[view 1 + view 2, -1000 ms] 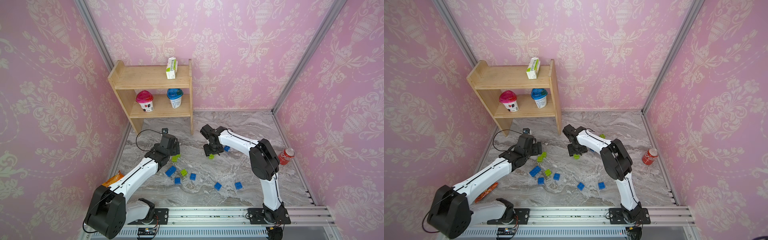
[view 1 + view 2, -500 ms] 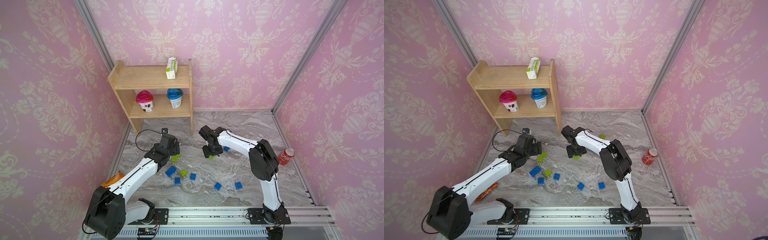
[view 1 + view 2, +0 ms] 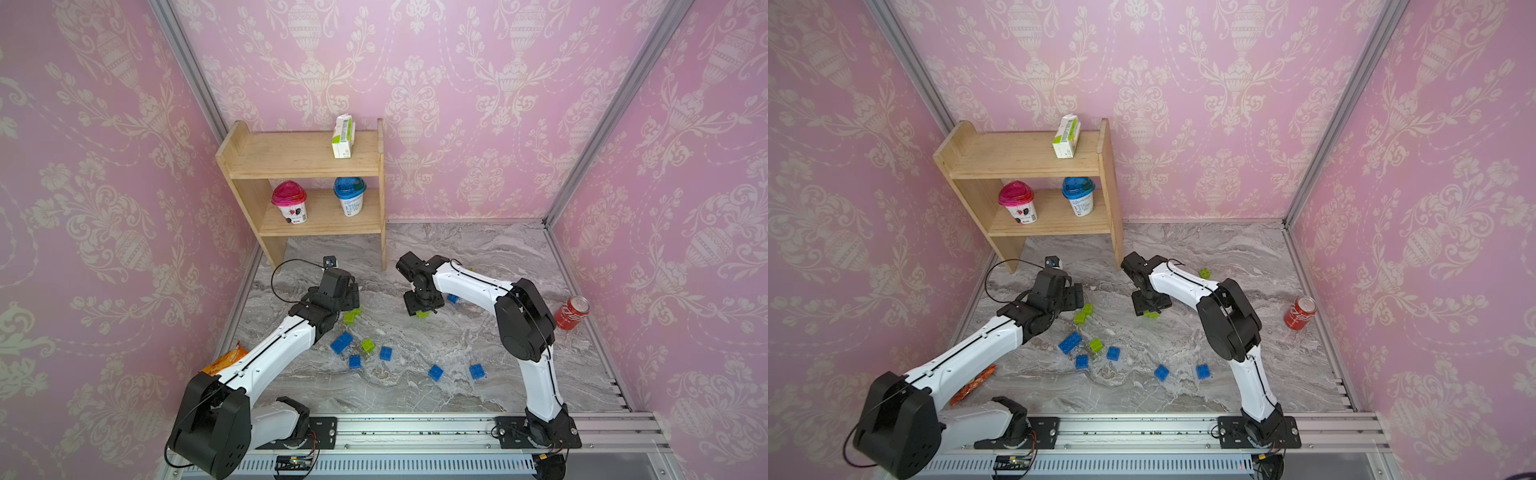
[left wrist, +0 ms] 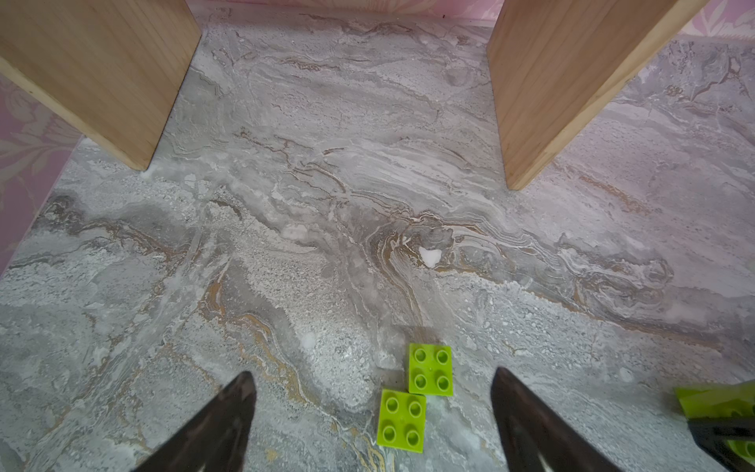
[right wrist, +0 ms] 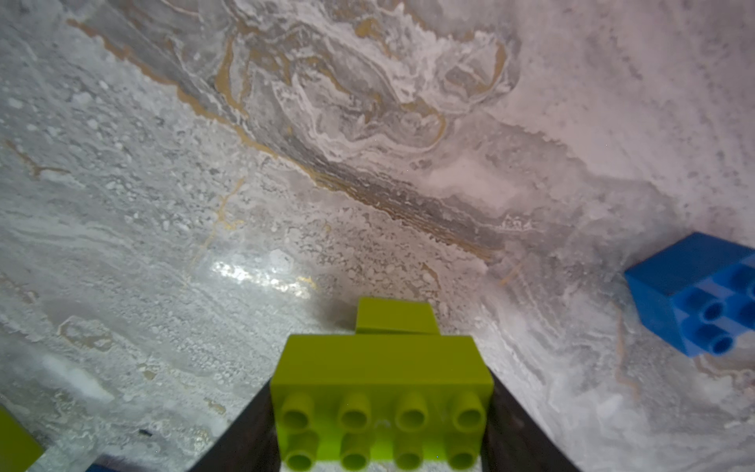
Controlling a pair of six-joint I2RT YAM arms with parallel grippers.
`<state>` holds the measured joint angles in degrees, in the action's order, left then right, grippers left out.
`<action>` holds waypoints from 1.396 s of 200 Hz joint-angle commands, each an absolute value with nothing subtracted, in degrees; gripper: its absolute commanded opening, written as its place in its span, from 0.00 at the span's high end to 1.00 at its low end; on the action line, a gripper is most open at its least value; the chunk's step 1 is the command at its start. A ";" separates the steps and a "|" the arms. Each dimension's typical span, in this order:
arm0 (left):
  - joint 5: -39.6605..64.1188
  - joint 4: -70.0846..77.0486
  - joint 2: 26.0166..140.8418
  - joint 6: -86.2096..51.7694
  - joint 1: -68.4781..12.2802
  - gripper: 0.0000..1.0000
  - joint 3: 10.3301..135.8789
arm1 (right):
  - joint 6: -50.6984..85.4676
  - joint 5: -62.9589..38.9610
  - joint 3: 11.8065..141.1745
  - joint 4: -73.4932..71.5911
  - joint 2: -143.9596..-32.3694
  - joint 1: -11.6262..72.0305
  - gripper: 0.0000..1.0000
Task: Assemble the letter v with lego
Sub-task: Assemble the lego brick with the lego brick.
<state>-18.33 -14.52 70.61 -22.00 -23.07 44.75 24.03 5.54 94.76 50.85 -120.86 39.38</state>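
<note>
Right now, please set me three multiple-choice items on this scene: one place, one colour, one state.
1. Where on the shelf does the carton stand? A top board; B lower board; C underneath.
2. Which colour is the brick in the right gripper? A blue; B lime-green; C red.
3. How is the left gripper? A shut on a blue brick; B shut, empty; C open, empty.
Answers: 1 A, a top view shows it there. 2 B, the right wrist view shows it. 3 C, its fingers stand wide apart, gripping nothing.
</note>
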 commanded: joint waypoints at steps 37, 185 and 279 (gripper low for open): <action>-17.14 -14.59 71.01 -21.84 -23.29 0.09 45.92 | 27.77 6.68 87.06 45.29 -121.70 39.41 0.88; -16.94 -14.70 71.01 -21.88 -23.29 0.09 46.41 | 21.45 5.04 86.14 49.36 -120.15 36.86 0.87; -16.28 -14.24 71.35 -22.33 -23.31 0.09 46.65 | 20.06 6.20 87.17 50.43 -120.81 37.52 0.87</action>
